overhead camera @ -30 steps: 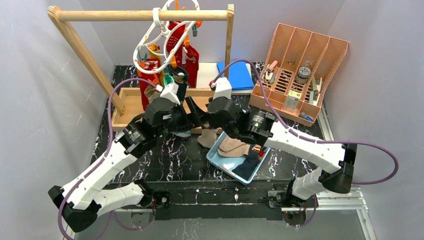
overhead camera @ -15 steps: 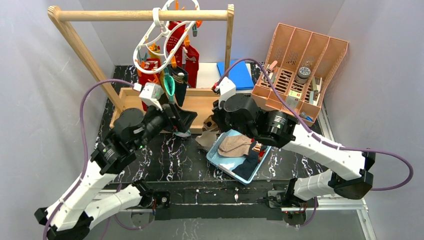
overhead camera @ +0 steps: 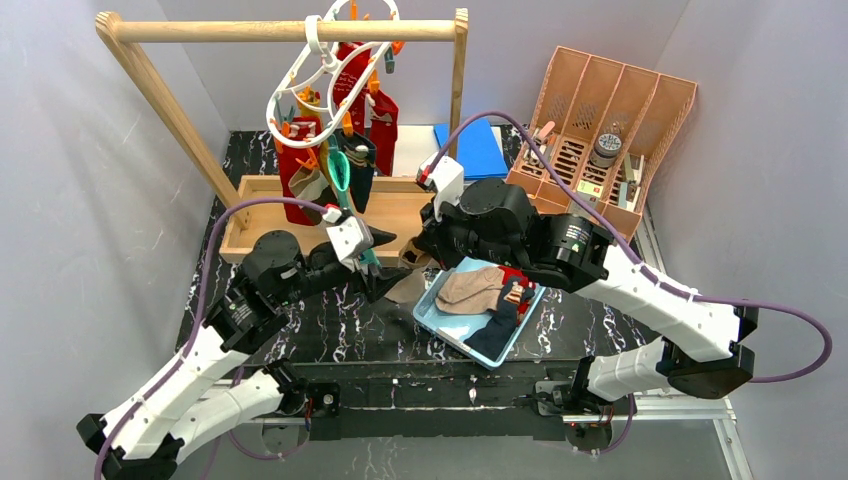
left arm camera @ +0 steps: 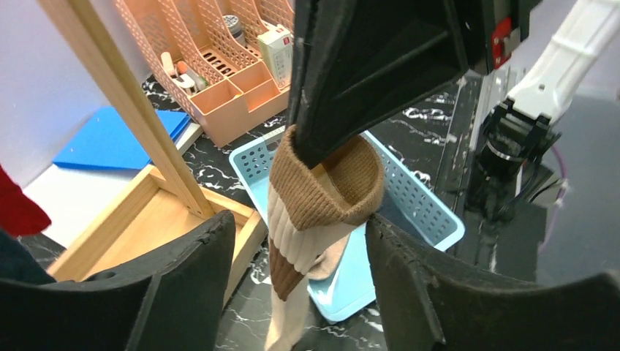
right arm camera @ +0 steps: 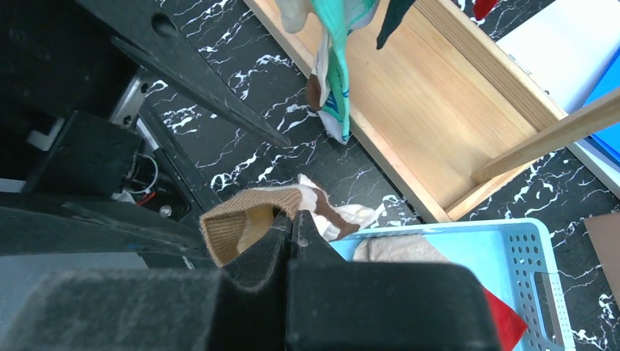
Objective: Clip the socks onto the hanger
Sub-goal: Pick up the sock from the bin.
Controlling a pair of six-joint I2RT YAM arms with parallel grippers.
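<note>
Right fingers (right arm camera: 272, 245) pinch the tan sock (left arm camera: 322, 194) by its cuff (thin hold); wide left fingers (left arm camera: 194, 252) closing could tug it free.

Light in the top view is bright, soft and even, coming from overhead. Shadows on the bench (overhead camera: 330, 320) are faint, and its dark marble shows little glare. Straight lines seem to bow slightly near the edges. In the left wrist view the sock (left arm camera: 322, 190) is sharp, while the left gripper (left arm camera: 298, 218) along the bottom is dark and soft. The right gripper (right arm camera: 292, 219) fills its lower frame as a blurred black mass, and the tray (right arm camera: 439, 95) at upper right is brightly lit.
</note>
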